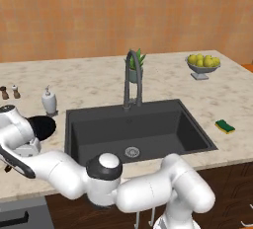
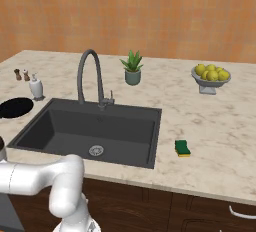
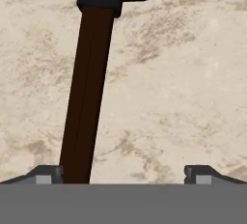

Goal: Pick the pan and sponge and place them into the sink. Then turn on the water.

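The black pan (image 1: 43, 126) lies on the counter left of the sink (image 1: 148, 124), partly behind my arm. From the right base it shows at the left edge as pan (image 2: 15, 107), beside the sink (image 2: 115, 136). In the hand view my gripper (image 3: 124, 173) is open just above the counter. The pan's brown handle (image 3: 87, 92) runs down between the fingertips, close to the left one (image 3: 48, 173). The yellow-green sponge (image 1: 225, 126) (image 2: 182, 148) lies right of the sink. The arched faucet (image 1: 132, 77) (image 2: 90, 76) stands behind the basin, with no water running.
A white soap bottle (image 1: 49, 101) (image 2: 36, 87) and two small shakers (image 1: 10, 92) (image 2: 22, 74) stand behind the pan. A potted plant (image 1: 138, 65) (image 2: 132, 68) and a fruit bowl (image 1: 203, 65) (image 2: 211, 77) stand at the back.
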You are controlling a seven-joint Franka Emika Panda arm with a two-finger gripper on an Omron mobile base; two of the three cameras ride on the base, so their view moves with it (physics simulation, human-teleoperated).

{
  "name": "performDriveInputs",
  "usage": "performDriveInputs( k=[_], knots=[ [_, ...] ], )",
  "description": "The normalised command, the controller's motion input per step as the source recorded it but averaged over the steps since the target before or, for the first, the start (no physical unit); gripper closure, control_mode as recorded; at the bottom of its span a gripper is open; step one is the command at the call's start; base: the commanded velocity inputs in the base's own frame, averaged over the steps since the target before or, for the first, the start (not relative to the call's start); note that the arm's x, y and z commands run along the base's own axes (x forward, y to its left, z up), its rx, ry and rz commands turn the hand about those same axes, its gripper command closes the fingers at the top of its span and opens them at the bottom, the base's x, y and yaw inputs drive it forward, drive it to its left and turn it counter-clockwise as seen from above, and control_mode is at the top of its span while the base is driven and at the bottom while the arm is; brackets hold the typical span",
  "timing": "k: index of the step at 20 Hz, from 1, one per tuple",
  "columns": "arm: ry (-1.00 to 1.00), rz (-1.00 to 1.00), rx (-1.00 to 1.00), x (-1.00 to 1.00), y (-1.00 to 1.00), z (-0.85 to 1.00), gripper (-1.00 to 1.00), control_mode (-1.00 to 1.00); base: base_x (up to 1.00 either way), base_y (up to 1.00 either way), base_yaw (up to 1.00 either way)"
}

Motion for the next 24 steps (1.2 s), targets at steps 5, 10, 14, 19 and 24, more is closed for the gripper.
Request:
performDriveInputs(
  k=[5,10,14,19,24],
  knots=[
    [-0.03,-0.01,0.0,0.41,0.39,-0.31,-1.0,-1.0,0.0,0.0,0.0],
    [-0.11,-0.03,0.0,0.31,0.38,-0.18,-1.0,-1.0,0.0,0.0,0.0],
    [-0.04,-0.08,0.0,0.09,-0.04,-0.53,-1.0,-1.0,0.0,0.0,0.0],
    [0.0,-0.3,0.0,-0.05,-0.99,-1.0,1.0,-1.0,0.0,0.0,0.0],
    [0.01,-0.28,0.01,-0.03,-1.0,-0.94,1.0,-1.0,0.0,0.0,0.0]
  ],
)
